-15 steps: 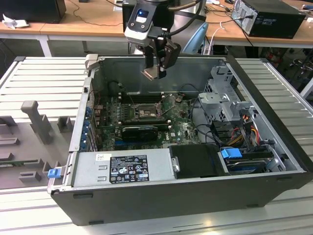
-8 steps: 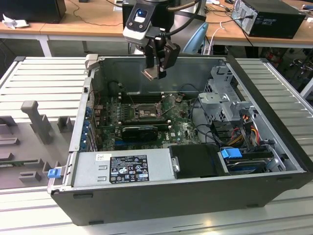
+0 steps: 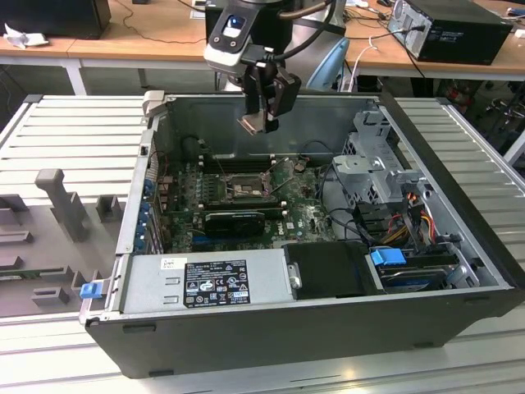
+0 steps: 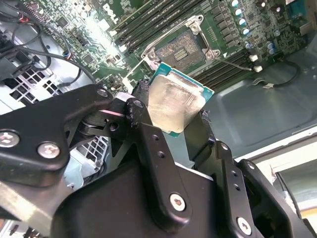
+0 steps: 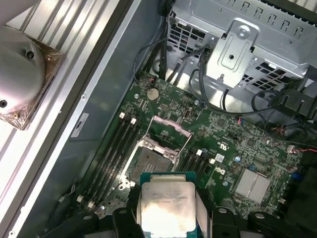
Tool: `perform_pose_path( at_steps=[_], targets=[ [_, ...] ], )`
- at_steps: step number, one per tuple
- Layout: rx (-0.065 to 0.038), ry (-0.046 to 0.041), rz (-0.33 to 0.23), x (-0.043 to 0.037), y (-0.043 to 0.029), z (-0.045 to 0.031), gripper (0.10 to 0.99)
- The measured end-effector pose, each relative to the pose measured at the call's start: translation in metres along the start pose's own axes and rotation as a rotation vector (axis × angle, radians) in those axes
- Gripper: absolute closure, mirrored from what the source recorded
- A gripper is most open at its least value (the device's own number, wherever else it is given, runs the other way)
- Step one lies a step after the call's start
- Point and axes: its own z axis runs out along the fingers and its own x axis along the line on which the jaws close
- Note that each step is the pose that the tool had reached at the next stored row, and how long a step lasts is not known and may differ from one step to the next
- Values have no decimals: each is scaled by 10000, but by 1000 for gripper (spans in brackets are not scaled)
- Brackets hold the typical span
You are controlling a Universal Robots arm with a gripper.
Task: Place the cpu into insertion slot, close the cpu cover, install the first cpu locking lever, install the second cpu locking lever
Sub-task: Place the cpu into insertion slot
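Black pincer [image 3: 264, 121], upper centre in exterior view, is gripping the small silver-topped square cpu [image 4: 176, 106], hovering above the dark metal-rimmed insertion slot [image 4: 185, 49].

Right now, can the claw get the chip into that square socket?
Probably yes. The claw holds the cpu above the board. The insertion slot looks uncovered, its cpu cover standing open, and nothing lies between them.

Silver-grey cpu [image 5: 166, 207], green circuit board [image 5: 237, 144]
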Motion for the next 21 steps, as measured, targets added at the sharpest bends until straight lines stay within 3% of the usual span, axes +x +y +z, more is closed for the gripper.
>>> perform_pose_path(
  at_steps=[10, 21],
  targets=[
    [-9, -64, 640, 0, -1, 6, 557],
    [-43, -234, 2510, -1, -3, 40, 557]
  ],
)
